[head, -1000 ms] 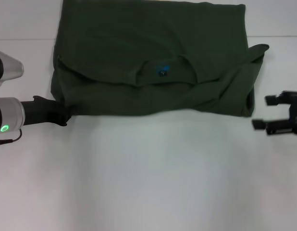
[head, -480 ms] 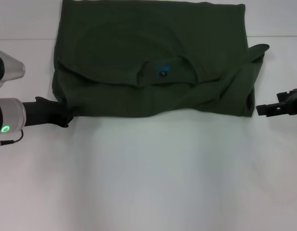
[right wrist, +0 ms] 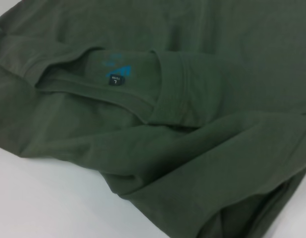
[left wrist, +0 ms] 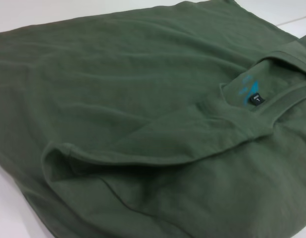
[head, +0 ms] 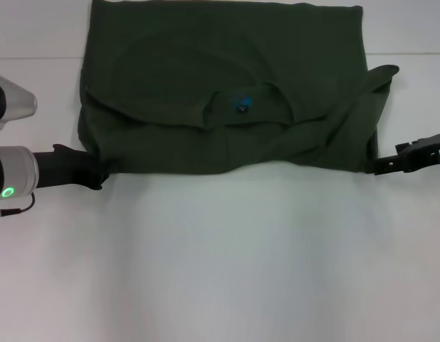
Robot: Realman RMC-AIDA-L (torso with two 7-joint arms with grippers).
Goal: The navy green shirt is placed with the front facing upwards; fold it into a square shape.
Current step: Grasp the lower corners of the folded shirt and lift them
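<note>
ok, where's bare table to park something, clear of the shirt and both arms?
Free: the wide white table in front of the navy green shirt, between the arms. Also strips beside the shirt's far corners. Crowded: its near-left corner, where the left tool touches it, and its near-right corner at the right tool.

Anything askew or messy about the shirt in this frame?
Yes. The navy green shirt is folded unevenly: on the robot's right a sleeve pokes past the edge and the fabric is bunched in diagonal creases. The left gripper and right gripper sit at its near corners.
</note>
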